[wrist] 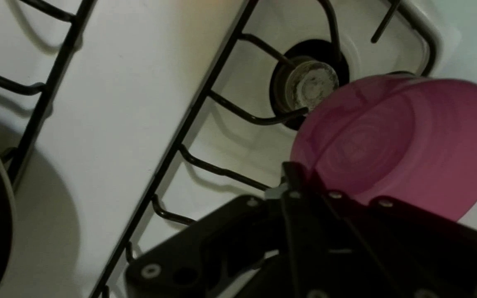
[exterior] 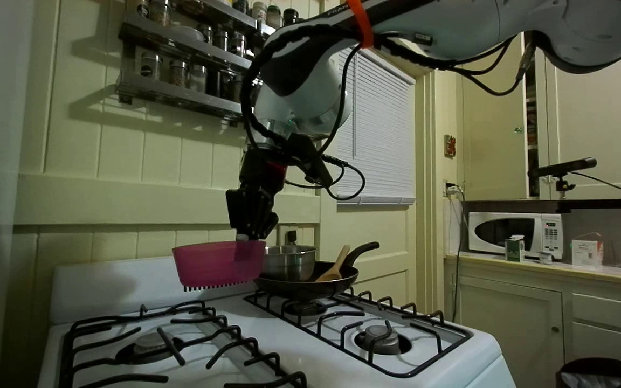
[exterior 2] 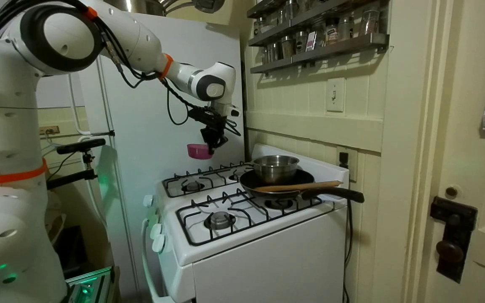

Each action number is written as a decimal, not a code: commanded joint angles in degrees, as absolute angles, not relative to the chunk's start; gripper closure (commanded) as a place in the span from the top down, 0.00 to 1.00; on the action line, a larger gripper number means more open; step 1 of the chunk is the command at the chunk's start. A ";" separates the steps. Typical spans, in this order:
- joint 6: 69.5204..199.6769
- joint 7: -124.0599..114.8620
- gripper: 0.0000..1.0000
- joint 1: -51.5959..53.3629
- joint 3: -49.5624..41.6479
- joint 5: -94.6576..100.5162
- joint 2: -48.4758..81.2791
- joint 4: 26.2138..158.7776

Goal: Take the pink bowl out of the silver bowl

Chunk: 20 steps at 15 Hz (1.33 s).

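Observation:
The pink bowl [exterior: 208, 265] hangs in the air over the stove, left of the silver bowl in both exterior views; it also shows in an exterior view [exterior 2: 198, 152]. My gripper [exterior: 252, 237] is shut on its rim, also seen in an exterior view [exterior 2: 211, 150]. In the wrist view the gripper [wrist: 300, 178] pinches the rim, and the pink bowl [wrist: 387, 140] extends to the upper right, over part of a burner. The silver bowl [exterior: 294, 263] sits upright in the dark frying pan; it shows in an exterior view [exterior 2: 275, 171] and is out of the wrist view.
The frying pan [exterior: 308, 291] stands on a back burner with a wooden spoon [exterior: 334, 271] in it. Its handle [exterior 2: 335, 194] sticks out past the stove edge. Black grates [exterior 2: 251, 219] cover the white stove. The wall and spice shelves [exterior: 181, 91] stand behind.

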<state>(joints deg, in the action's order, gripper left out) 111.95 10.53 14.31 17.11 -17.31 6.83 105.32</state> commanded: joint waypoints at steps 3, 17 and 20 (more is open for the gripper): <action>113.39 13.97 0.01 15.10 17.70 -19.42 6.58 107.68; 129.65 25.67 0.01 16.46 20.85 -21.88 6.07 118.50; 131.07 27.56 0.01 16.36 21.27 -22.30 6.01 120.10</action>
